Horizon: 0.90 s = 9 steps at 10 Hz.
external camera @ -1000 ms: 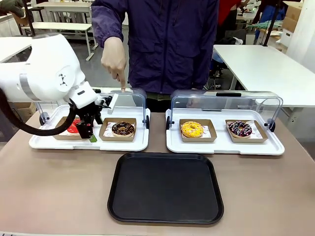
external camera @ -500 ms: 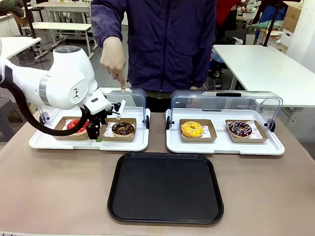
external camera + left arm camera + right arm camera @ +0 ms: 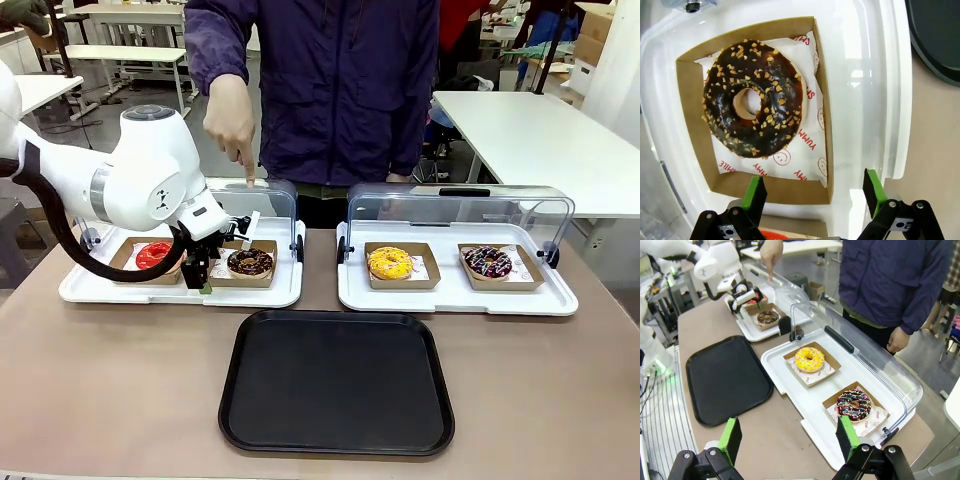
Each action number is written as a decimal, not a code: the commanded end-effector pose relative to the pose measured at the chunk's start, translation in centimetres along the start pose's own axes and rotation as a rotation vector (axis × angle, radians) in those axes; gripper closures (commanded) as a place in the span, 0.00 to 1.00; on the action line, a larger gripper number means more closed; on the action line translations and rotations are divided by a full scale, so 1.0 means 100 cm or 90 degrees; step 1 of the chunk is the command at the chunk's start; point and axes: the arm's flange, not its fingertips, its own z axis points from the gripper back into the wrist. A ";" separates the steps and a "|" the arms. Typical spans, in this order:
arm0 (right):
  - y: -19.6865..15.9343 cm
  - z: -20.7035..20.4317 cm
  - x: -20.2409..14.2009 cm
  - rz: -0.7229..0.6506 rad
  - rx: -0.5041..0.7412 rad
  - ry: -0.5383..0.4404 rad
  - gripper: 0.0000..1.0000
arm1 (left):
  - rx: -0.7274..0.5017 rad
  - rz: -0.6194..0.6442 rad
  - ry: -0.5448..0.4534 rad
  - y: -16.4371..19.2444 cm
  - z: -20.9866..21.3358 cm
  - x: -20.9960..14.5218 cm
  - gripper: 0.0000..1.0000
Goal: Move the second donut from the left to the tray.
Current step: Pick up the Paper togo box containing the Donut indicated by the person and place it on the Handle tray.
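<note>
Having shifted right, my open left end effector (image 3: pixel 814 192) is hovering by the chocolate donut (image 3: pixel 777 112); its finger (image 3: pixel 756 194) is risking snagging the box (image 3: pixel 790 181) at 6 o'clock.

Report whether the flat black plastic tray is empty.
Empty: the flat black plastic tray is bare; the chocolate-glazed ring donut lies in its brown cardboard tray.

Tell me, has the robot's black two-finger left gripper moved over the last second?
Yes. In the front view the left gripper shifted rightward, off the red-glazed ring donut toward the dark chocolate-glazed ring donut.
</note>
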 end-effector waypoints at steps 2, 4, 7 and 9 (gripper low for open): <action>-0.003 0.000 0.002 0.016 0.000 -0.019 0.00 | 0.000 0.010 0.004 0.009 -0.012 0.002 0.00; -0.003 0.000 0.002 0.016 0.000 -0.019 0.00 | -0.004 0.009 0.002 0.012 -0.016 0.004 0.00; -0.003 0.000 0.002 0.016 0.000 -0.019 0.00 | -0.023 0.012 -0.003 0.012 -0.015 0.003 0.59; -0.003 0.000 0.002 0.016 0.000 -0.019 0.00 | -0.028 0.013 0.000 0.013 -0.014 0.003 1.00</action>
